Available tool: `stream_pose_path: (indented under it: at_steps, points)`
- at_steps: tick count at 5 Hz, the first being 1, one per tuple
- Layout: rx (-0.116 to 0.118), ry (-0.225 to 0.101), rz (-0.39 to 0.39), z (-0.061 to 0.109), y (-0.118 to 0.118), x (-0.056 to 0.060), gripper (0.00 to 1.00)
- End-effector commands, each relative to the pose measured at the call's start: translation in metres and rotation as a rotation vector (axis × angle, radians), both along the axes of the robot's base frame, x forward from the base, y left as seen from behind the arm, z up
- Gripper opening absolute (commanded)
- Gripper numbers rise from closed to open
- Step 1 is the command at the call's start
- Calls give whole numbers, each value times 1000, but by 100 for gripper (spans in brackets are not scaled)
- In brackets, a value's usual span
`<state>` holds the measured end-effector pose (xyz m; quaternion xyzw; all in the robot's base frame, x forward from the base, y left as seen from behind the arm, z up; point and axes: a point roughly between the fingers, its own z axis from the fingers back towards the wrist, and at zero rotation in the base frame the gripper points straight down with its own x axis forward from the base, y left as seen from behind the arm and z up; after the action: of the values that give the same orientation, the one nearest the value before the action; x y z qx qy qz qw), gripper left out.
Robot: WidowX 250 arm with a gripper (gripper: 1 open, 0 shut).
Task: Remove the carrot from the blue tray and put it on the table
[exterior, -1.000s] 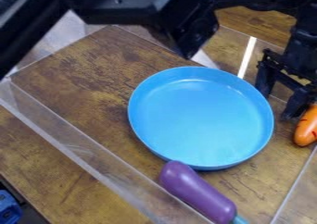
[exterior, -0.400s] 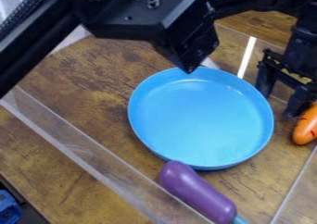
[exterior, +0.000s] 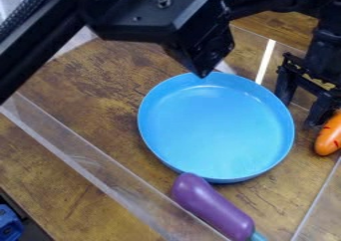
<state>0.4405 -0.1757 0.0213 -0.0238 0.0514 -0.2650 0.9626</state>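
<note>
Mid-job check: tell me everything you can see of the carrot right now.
The carrot is a small orange toy, smooth and plastic-looking, at the right edge of the view, partly cut off by the frame. It lies on the table, outside the blue tray and clear of its rim, tilted on a diagonal. The open claw stands directly above it, its dark fingers reaching down to the carrot's upper end; whether they touch it cannot be told. No green tip is visible.
</note>
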Motion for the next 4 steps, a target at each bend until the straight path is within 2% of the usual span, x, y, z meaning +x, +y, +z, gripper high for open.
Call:
stream_pose_path:
  at_steps: [1,2,4]
  points:
    - [-37,-29,-45,1,-6,3,100]
    - [-41,-22,-59,2,-5,1,100]
    - [-49,-7,-125,-4,-4,5,100]
